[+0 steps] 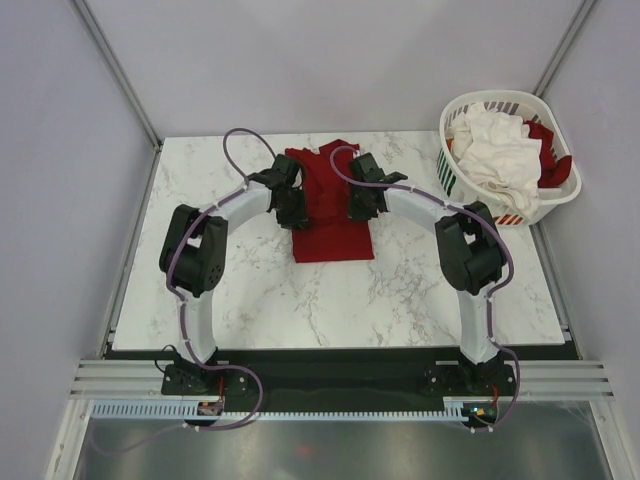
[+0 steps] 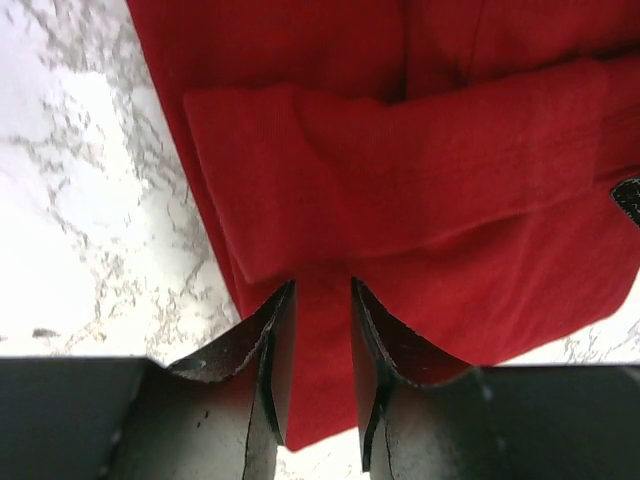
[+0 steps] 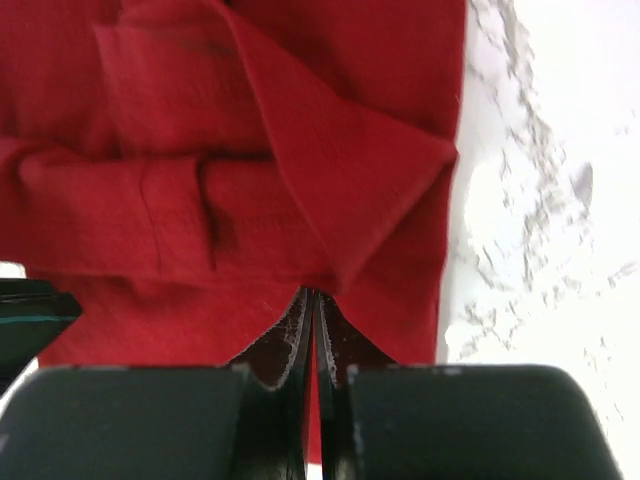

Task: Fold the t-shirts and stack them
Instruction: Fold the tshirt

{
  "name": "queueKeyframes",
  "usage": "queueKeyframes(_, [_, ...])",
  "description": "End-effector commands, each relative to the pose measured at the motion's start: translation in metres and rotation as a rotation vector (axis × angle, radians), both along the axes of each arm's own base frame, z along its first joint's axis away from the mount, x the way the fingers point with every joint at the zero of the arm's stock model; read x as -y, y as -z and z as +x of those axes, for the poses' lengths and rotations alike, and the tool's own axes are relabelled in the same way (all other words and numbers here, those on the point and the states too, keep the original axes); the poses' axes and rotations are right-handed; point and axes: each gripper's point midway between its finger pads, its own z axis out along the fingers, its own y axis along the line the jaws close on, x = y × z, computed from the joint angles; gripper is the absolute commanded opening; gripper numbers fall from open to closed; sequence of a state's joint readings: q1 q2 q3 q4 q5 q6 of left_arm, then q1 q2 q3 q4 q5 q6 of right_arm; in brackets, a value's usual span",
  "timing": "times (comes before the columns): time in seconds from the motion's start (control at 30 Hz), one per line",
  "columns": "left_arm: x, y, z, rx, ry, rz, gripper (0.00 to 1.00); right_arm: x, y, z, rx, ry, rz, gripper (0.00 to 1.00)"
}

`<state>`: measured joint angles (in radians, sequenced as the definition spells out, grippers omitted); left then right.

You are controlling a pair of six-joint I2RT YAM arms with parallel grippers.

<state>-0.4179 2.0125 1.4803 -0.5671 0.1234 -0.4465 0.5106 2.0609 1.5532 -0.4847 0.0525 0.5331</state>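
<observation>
A dark red t-shirt [image 1: 332, 232] lies on the marble table [image 1: 400, 290], folded into a narrow strip with its sleeves turned in. My left gripper [image 1: 292, 212] sits at the strip's left edge. In the left wrist view its jaws [image 2: 322, 285] stand narrowly apart with red cloth [image 2: 420, 150] filling the gap. My right gripper [image 1: 360, 207] is at the right edge. In the right wrist view [image 3: 316, 292] it is pinched tight on a thin fold of the red shirt [image 3: 200, 200]. White t-shirts [image 1: 500, 150] are heaped in the basket.
A white slotted basket [image 1: 449, 178] stands on the table's back right corner, with another red cloth [image 1: 553, 165] beside the white heap in it. Grey walls close in the table at the back and on both sides. Both arm bases sit at the near edge.
</observation>
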Motion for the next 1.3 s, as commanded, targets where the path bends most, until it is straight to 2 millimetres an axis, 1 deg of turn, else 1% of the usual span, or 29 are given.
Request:
queueKeyframes(0.0, [0.006, -0.008, 0.029, 0.084, 0.009, 0.009, 0.35, -0.011, -0.014, 0.028, 0.068, -0.006, 0.017, 0.07])
queueKeyframes(0.13, [0.006, -0.004, 0.041, 0.099, 0.015, 0.032, 0.35, -0.008, -0.003, 0.046, 0.069, 0.013, 0.001, 0.07])
queueKeyframes(0.23, [0.0, -0.011, 0.06, 0.142, 0.015, 0.084, 0.36, -0.004, -0.012, 0.065, 0.099, 0.041, 0.016, 0.07])
queueKeyframes(0.27, [0.0, -0.026, 0.076, 0.19, 0.019, 0.091, 0.36, -0.006, -0.025, 0.076, 0.132, 0.046, 0.03, 0.07])
queueKeyframes(0.33, [-0.008, -0.032, 0.092, 0.221, 0.003, 0.134, 0.38, -0.003, -0.029, 0.089, 0.147, 0.065, 0.027, 0.09])
queueKeyframes(0.37, [-0.008, -0.057, 0.111, 0.285, -0.001, 0.129, 0.4, -0.005, -0.046, 0.101, 0.189, 0.076, 0.042, 0.11])
queueKeyframes(0.4, [-0.012, -0.063, 0.121, 0.308, -0.013, 0.145, 0.45, -0.003, -0.049, 0.106, 0.191, 0.083, 0.037, 0.13])
queueKeyframes(0.43, [-0.013, -0.062, 0.129, 0.315, -0.017, 0.156, 0.47, 0.0, -0.046, 0.113, 0.194, 0.1, 0.029, 0.23])
queueKeyframes(0.47, [-0.015, -0.083, 0.144, 0.362, -0.025, 0.151, 0.5, -0.001, -0.064, 0.126, 0.236, 0.11, 0.043, 0.3])
queueKeyframes(0.5, [-0.015, -0.081, 0.15, 0.36, -0.025, 0.15, 0.59, 0.006, -0.062, 0.13, 0.224, 0.124, 0.028, 0.44])
queueKeyframes(0.57, [-0.016, -0.107, 0.156, 0.393, -0.031, 0.14, 0.64, 0.006, -0.082, 0.135, 0.254, 0.124, 0.039, 0.53])
queueKeyframes(0.6, [-0.015, -0.111, 0.155, 0.397, -0.031, 0.138, 0.68, 0.008, -0.087, 0.133, 0.257, 0.121, 0.035, 0.57])
queueKeyframes(0.63, [-0.015, -0.119, 0.152, 0.405, -0.034, 0.127, 0.69, 0.009, -0.106, 0.13, 0.285, 0.116, 0.047, 0.57])
queueKeyframes(0.67, [-0.017, -0.126, 0.143, 0.402, -0.039, 0.118, 0.69, 0.013, -0.097, 0.121, 0.262, 0.115, 0.035, 0.58])
queueKeyframes(0.7, [-0.017, -0.13, 0.137, 0.399, -0.043, 0.112, 0.69, 0.013, -0.101, 0.118, 0.271, 0.112, 0.044, 0.58])
queueKeyframes(0.73, [-0.014, -0.13, 0.129, 0.385, -0.049, 0.098, 0.69, 0.016, -0.12, 0.11, 0.294, 0.11, 0.064, 0.58])
queueKeyframes(0.77, [-0.016, -0.129, 0.113, 0.36, -0.047, 0.091, 0.68, 0.02, -0.1, 0.095, 0.244, 0.107, 0.05, 0.58])
queueKeyframes(0.8, [-0.013, -0.126, 0.102, 0.337, -0.043, 0.077, 0.68, 0.021, -0.1, 0.089, 0.24, 0.109, 0.066, 0.58])
queueKeyframes(0.83, [-0.012, -0.122, 0.092, 0.316, -0.047, 0.074, 0.67, 0.02, -0.116, 0.078, 0.259, 0.099, 0.098, 0.58])
queueKeyframes(0.87, [-0.006, -0.112, 0.069, 0.275, -0.038, 0.068, 0.67, 0.02, -0.088, 0.056, 0.183, 0.082, 0.112, 0.58])
queueKeyframes(0.93, [0.011, -0.104, 0.045, 0.249, -0.021, 0.037, 0.66, 0.016, -0.098, 0.041, 0.213, 0.058, 0.162, 0.58])
queueKeyframes(0.97, [0.011, -0.082, 0.024, 0.19, -0.007, 0.042, 0.66, 0.014, -0.078, 0.021, 0.15, 0.034, 0.173, 0.58])
queueKeyframes(1.03, [0.028, -0.09, 0.0, 0.184, 0.01, -0.045, 0.66, 0.019, -0.079, 0.003, 0.134, 0.03, 0.175, 0.6])
queueKeyframes(1.07, [0.024, -0.072, -0.017, 0.137, 0.008, -0.04, 0.66, 0.029, -0.061, -0.012, 0.09, 0.038, 0.145, 0.63])
queueKeyframes(1.1, [0.021, -0.077, -0.028, 0.139, 0.015, -0.049, 0.66, 0.033, -0.058, -0.019, 0.081, 0.043, 0.135, 0.64])
queueKeyframes(1.13, [0.011, -0.057, -0.047, 0.087, 0.018, -0.021, 0.66, 0.04, -0.05, -0.034, 0.058, 0.041, 0.123, 0.65])
queueKeyframes(1.2, [0.001, -0.051, -0.065, 0.066, 0.018, -0.01, 0.66, 0.042, -0.046, -0.047, 0.045, 0.023, 0.13, 0.65])
queueKeyframes(1.23, [-0.006, -0.034, -0.08, 0.022, 0.02, 0.014, 0.66, 0.046, -0.032, -0.058, 0.011, 0.016, 0.121, 0.65])
queueKeyframes(1.27, [0.014, -0.044, -0.059, 0.106, -0.004, -0.097, 0.67, 0.046, -0.027, -0.062, 0.007, 0.01, 0.125, 0.65])
